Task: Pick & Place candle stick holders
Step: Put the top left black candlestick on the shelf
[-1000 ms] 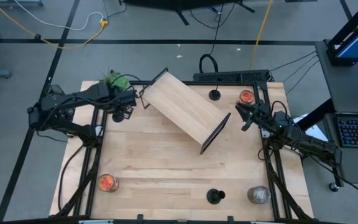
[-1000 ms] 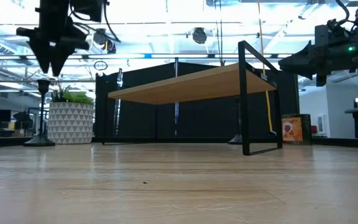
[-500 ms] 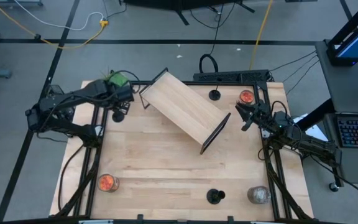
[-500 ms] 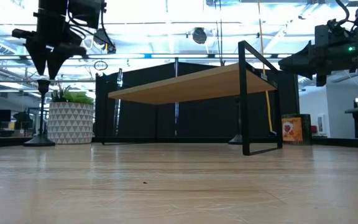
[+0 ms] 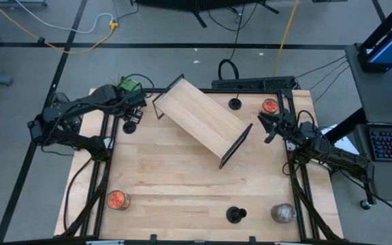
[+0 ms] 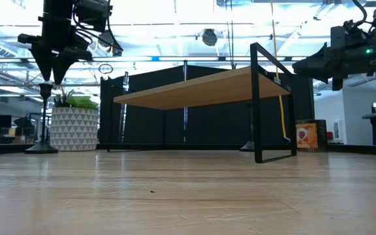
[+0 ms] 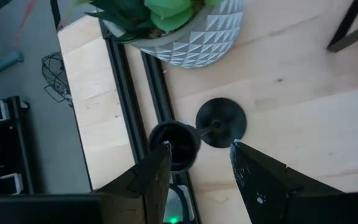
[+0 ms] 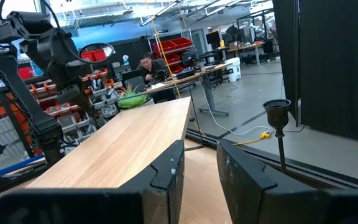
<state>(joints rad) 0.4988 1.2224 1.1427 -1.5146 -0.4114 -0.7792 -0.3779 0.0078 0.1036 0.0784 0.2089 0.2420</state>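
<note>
Three candle stick holders are on the table. One (image 5: pixel 129 126) stands upright at the far left corner, just beside the potted plant (image 5: pixel 126 86); in the low view it (image 6: pixel 44 117) shows as a disc base, thin stem and small cup, left of the plant's white patterned pot (image 6: pixel 74 128). In the left wrist view, seen from above, its cup and round base (image 7: pixel 221 122) lie between the fingers. A second holder (image 5: pixel 235 103) stands at the far edge near the orange-filled jar (image 5: pixel 269 106); the right wrist view shows its cup and stem (image 8: pixel 278 124) upright. A third (image 5: pixel 235 215) stands at the near edge, left of a clear jar (image 5: pixel 282 213).

The left end effector (image 5: pixel 132 112) hangs directly above the first holder, pointing down, its tips (image 6: pixel 52 72) just over the cup and not touching it. The jaws stand partly open, empty, with a gap wider than the cup.

The right end effector (image 5: pixel 265 126) waits at the right side of the table, raised, near the orange-filled jar. Its fingers (image 8: pixel 166 174) stand slightly apart, holding nothing.

A wooden shelf on a black frame (image 5: pixel 203 119) stands diagonally mid-table between the arms. Another orange-filled jar (image 5: pixel 117 199) sits at the near left corner.
</note>
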